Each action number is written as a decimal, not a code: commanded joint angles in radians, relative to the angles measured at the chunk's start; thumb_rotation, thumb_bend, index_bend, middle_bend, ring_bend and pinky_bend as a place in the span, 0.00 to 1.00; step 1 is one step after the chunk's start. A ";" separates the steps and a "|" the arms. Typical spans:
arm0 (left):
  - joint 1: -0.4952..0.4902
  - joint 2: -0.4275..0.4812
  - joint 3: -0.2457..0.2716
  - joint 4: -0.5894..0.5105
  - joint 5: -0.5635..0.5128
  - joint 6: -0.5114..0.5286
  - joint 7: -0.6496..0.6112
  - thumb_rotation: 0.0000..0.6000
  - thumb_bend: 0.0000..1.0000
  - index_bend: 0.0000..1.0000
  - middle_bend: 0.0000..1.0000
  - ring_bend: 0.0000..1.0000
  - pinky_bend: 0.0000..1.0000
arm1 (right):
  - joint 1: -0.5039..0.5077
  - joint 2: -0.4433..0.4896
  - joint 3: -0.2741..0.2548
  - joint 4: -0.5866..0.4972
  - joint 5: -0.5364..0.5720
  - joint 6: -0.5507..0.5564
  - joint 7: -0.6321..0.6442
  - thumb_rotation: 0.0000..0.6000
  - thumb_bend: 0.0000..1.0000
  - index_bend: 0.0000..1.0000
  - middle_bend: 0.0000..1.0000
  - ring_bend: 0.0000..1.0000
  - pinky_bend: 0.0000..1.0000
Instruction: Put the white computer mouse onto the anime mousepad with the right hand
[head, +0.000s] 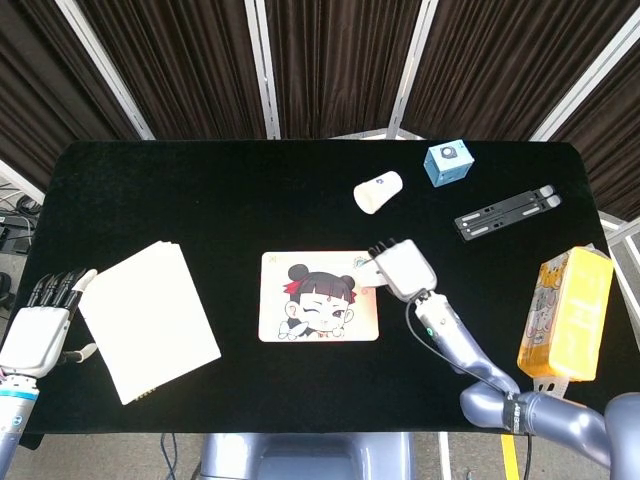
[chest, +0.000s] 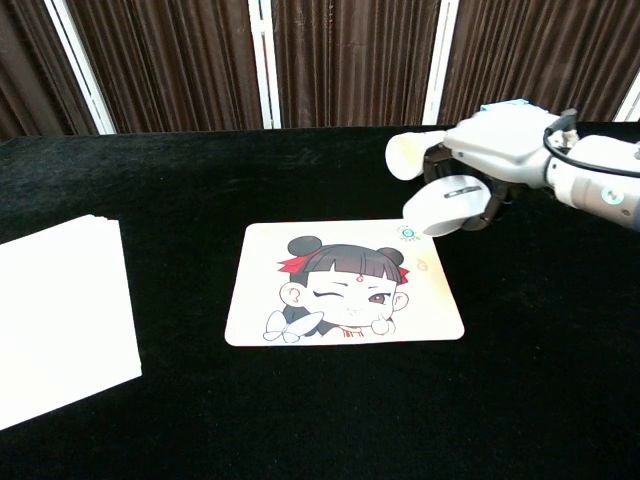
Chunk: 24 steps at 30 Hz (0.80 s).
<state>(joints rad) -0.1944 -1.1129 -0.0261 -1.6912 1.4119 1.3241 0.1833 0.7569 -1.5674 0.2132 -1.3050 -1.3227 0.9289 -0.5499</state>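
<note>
My right hand (head: 400, 268) (chest: 497, 150) grips the white computer mouse (chest: 445, 205) from above and holds it in the air over the right edge of the anime mousepad (head: 318, 296) (chest: 343, 281). From the head view only a sliver of the mouse (head: 366, 279) shows at the hand's left side. The mousepad lies flat at the table's middle, printed with a winking girl. My left hand (head: 38, 325) hovers over the table's left edge with its fingers apart, holding nothing.
A stack of white paper (head: 148, 318) (chest: 58, 315) lies at the left. A tipped white cup (head: 378, 191) (chest: 417, 153), a blue box (head: 448, 161) and a black bracket (head: 507, 211) sit at the back right. A yellow carton (head: 564, 313) lies on the right edge.
</note>
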 joint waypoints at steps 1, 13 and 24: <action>-0.001 0.004 -0.001 -0.003 -0.010 -0.008 -0.004 1.00 0.12 0.00 0.00 0.00 0.00 | 0.076 -0.010 -0.040 0.102 -0.125 -0.052 0.099 1.00 0.26 0.64 0.60 0.43 0.64; -0.008 0.018 -0.003 -0.021 -0.042 -0.042 -0.022 1.00 0.12 0.00 0.00 0.00 0.00 | 0.229 -0.060 -0.136 0.248 -0.362 -0.085 0.415 1.00 0.24 0.65 0.60 0.43 0.63; -0.011 0.026 -0.003 -0.031 -0.065 -0.057 -0.011 1.00 0.12 0.00 0.00 0.00 0.00 | 0.303 -0.141 -0.245 0.367 -0.556 0.064 0.658 1.00 0.24 0.65 0.60 0.43 0.62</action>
<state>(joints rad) -0.2058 -1.0870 -0.0290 -1.7222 1.3476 1.2678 0.1715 1.0405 -1.6845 -0.0058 -0.9728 -1.8450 0.9622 0.0745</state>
